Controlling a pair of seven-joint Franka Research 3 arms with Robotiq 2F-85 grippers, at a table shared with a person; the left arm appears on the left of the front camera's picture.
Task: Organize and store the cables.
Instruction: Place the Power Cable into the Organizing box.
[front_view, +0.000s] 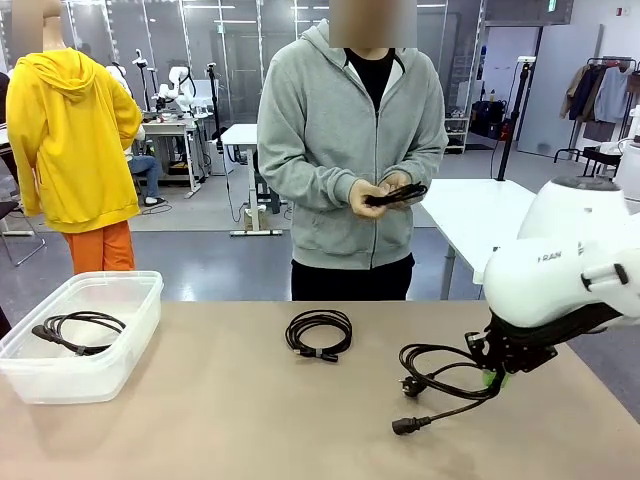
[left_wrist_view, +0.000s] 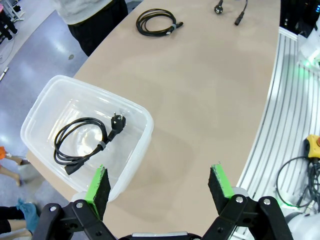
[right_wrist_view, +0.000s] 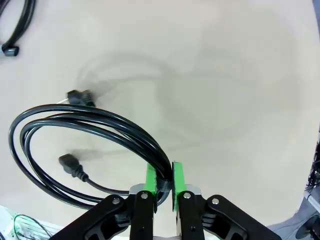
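Glossy black rubbery cables (right_wrist_view: 75, 114), a translucent smooth plastic bin (front_view: 70, 378), matt beige tabletop (front_view: 220, 420).

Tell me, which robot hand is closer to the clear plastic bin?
The left. The left hand hovers open just beside the bin; the right hand is far across the table, shut on a coiled power cable.

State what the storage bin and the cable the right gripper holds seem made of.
Storage bin: probably translucent plastic, glossy; milky see-through walls, bright glints on the base. Held cable, in the right gripper: likely a rubbery black sheath with a slight sheen; it bends in smooth loops.
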